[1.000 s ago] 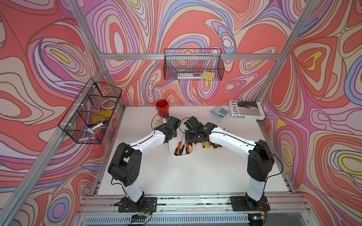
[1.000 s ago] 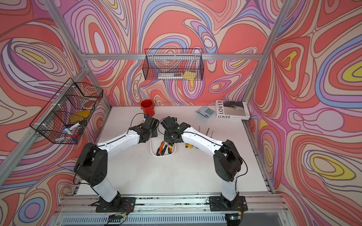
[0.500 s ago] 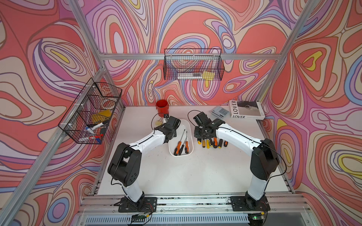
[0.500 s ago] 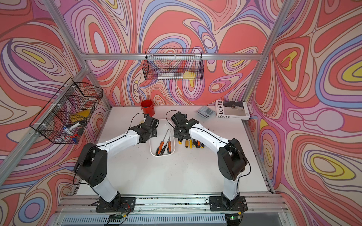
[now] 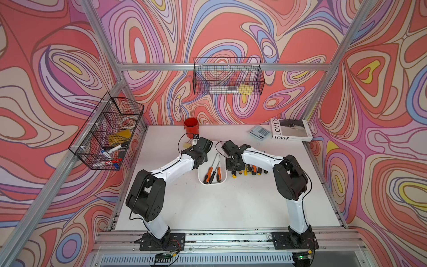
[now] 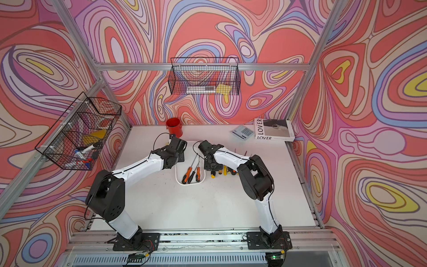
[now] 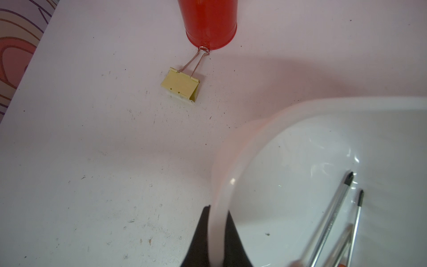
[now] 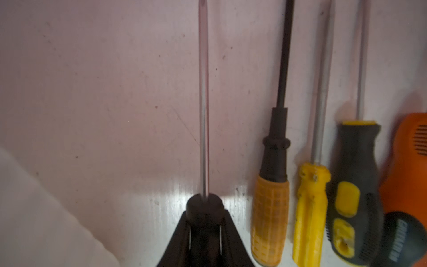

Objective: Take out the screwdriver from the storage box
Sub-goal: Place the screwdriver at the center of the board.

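Observation:
The storage box (image 5: 212, 183) (image 6: 190, 183) is a shallow white tub in the middle of the table. Three screwdrivers (image 5: 213, 174) with orange and black handles lie in it. My left gripper (image 7: 217, 215) is shut on the box's rim (image 7: 231, 166), one finger inside and one outside. My right gripper (image 8: 204, 222) is shut on the dark handle of a screwdriver (image 8: 203, 115), whose shaft points away over the bare table. In both top views this gripper (image 5: 233, 166) is low, just right of the box, at the left end of a row of screwdrivers (image 5: 248, 170).
A red cup (image 5: 191, 128) stands behind the box with a yellow binder clip (image 7: 181, 86) touching it. A book (image 5: 290, 130) and a calculator (image 5: 260, 133) lie at the back right. Black wire baskets hang on the back wall (image 5: 227, 77) and the left wall (image 5: 107, 131).
My right gripper has carried the screwdriver from above the box to the right, down beside the row on the table. The left arm has stayed on the rim.

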You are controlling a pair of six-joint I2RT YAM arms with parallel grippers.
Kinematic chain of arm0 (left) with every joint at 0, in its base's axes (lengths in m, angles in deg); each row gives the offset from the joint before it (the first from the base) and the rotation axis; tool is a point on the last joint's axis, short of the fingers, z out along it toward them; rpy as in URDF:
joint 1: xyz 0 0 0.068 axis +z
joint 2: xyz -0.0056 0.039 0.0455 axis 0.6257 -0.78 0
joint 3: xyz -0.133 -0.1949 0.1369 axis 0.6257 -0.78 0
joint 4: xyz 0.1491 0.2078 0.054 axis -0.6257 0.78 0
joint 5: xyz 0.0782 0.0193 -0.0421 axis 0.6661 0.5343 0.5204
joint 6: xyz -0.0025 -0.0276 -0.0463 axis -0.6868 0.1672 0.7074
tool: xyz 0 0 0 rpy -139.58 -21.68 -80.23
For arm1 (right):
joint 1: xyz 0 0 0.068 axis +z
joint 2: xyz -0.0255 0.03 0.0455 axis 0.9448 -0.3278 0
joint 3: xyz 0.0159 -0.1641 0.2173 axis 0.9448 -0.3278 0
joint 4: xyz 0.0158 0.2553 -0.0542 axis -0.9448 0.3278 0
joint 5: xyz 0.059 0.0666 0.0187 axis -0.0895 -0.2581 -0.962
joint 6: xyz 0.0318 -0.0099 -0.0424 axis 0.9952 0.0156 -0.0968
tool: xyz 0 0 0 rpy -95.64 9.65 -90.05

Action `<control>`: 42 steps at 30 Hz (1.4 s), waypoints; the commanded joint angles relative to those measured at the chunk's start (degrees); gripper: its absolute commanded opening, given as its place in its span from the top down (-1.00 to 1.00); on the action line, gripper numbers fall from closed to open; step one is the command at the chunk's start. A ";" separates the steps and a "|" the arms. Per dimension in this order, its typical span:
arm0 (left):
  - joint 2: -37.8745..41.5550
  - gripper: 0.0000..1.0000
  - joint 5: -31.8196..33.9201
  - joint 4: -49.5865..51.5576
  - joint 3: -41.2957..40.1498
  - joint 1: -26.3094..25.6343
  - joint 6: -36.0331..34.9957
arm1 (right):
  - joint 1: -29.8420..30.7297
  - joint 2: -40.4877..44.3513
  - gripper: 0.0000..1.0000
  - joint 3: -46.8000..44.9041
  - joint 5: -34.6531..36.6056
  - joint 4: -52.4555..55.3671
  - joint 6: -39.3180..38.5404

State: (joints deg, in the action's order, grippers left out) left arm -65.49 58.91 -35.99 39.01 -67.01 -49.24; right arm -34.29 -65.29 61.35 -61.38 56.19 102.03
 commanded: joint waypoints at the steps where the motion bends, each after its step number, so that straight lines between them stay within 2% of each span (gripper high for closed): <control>1: 1.73 1.00 1.79 1.09 0.05 -0.11 -1.13 | -0.37 -1.43 1.00 1.89 0.15 0.01 -0.71; 10: 1.52 1.00 1.49 1.14 0.05 -0.05 -0.86 | -0.89 -3.30 0.95 2.29 -0.81 -0.18 -1.11; 14: 1.72 1.00 1.53 1.07 -0.04 -0.12 -0.82 | -1.07 -3.48 0.78 2.36 -1.39 -0.42 -1.70; 21: 1.45 1.00 1.53 1.12 -0.04 -0.07 -0.62 | -1.41 -3.50 0.25 3.17 -1.38 0.41 -2.09; 32: 0.88 1.00 1.25 0.83 0.11 -0.10 -0.43 | -1.94 -2.14 -0.25 3.21 -1.19 0.34 -2.68; 40: 0.84 1.00 1.09 0.73 0.16 -0.12 -0.12 | -1.95 2.99 -0.48 4.39 -0.02 1.18 -3.46; 42: 0.84 1.00 0.96 0.78 0.27 -0.11 -0.01 | -1.94 5.27 -0.67 4.07 -0.21 1.10 -3.42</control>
State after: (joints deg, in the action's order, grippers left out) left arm -65.40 59.32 -35.77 39.01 -67.01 -49.54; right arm -36.04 -65.10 64.04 -62.48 56.98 98.73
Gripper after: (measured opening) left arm 0.101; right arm 0.808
